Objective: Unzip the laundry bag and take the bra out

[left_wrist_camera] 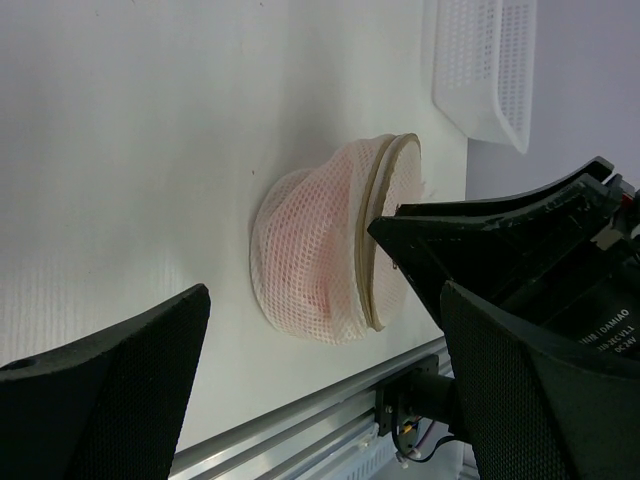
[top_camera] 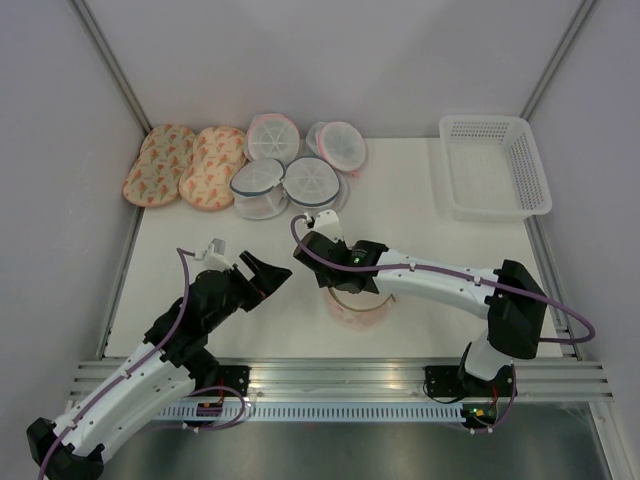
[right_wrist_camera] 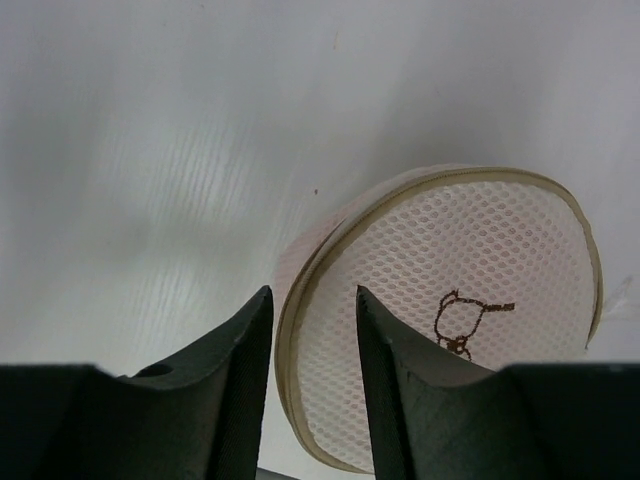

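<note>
The laundry bag [top_camera: 362, 308], a round peach-beige mesh pouch, lies near the table's front middle, partly under my right arm. In the left wrist view the bag [left_wrist_camera: 300, 290] stands tilted on edge, and the pink bra [left_wrist_camera: 300, 235] shows through its mesh. The right wrist view shows the bag's flat face [right_wrist_camera: 420, 270] with the black scribble mark [right_wrist_camera: 462, 320]. My right gripper [right_wrist_camera: 312, 295] is slightly open, its jaws straddling the bag's beige rim. My left gripper [top_camera: 268, 272] is wide open and empty, left of the bag and apart from it.
A white plastic basket [top_camera: 495, 165] stands at the back right. Two orange-patterned oval pouches [top_camera: 185, 165] and several white round mesh pouches [top_camera: 290, 165] lie along the back. A metal rail [top_camera: 340, 375] runs along the table's near edge.
</note>
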`<state>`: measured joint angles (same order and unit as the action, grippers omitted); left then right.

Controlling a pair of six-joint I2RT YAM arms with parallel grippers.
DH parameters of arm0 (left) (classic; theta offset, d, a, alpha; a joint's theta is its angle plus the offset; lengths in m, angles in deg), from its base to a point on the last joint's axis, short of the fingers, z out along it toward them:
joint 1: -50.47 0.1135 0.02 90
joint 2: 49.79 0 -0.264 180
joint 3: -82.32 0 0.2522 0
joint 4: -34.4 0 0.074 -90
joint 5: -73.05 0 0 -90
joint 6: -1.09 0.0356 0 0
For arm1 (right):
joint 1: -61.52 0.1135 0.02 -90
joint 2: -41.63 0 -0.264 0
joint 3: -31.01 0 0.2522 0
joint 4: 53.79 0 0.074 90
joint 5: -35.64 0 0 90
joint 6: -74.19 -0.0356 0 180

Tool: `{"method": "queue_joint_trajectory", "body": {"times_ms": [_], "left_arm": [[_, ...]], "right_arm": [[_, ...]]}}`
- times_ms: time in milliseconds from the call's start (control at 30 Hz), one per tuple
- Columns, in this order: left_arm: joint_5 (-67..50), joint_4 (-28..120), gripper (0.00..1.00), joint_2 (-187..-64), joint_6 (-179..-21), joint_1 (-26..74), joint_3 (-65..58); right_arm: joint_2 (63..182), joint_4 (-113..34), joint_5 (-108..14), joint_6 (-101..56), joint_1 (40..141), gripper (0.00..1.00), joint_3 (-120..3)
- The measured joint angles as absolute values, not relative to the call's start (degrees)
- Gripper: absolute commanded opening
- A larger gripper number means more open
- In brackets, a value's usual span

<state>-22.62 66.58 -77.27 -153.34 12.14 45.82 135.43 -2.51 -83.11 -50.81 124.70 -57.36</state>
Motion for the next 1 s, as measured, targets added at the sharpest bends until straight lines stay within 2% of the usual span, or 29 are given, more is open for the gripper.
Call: {"method": "queue_joint_trajectory", "body": {"times_ms": [100, 200, 233, 300, 567, 700, 833, 1000], "left_arm": [[-22.6, 66.69, 1.0, -77.25, -153.34, 12.14, 45.92], [-22.6, 66.84, 1.0, -77.23, -153.34, 12.14, 46.03], [-22.6, 66.93, 1.0, -77.23, -153.34, 12.14, 46.08], [-22.6, 66.95, 0.99, -77.21, -153.34, 12.14, 46.19], [-22.4, 66.58, 0.99, -77.58, -153.27, 12.14, 46.32], [-19.8, 61.46, 1.0, -81.19, -152.11, 12.14, 46.49], [-15.73, 55.13, 1.0, -93.12, -148.37, 12.14, 44.15], [-10.07, 49.64, 0.99, -111.06, -142.43, 11.27, 35.48]], "right_arm": [[136.66, -1.2, -84.03, -51.77, 124.68, 0.34, -57.38], [137.22, -0.11, -84.71, -52.49, 124.7, 0.17, -57.4], [137.22, 0.15, -84.93, -52.89, 124.7, 0.07, -57.4], [137.22, 0.68, -85.65, -53.45, 124.78, 0.0, -57.45], [135.59, 5.81, -90.96, -56.8, 125.96, 0.0, -57.45], [132.33, 11.15, -95.68, -61.17, 127.1, 0.0, -57.43], [127.37, 15.34, -99.4, -65.87, 128.89, 0.0, -56.24], [121.05, 19.02, -102.02, -70.74, 130.99, 0.01, -53.69]]}}
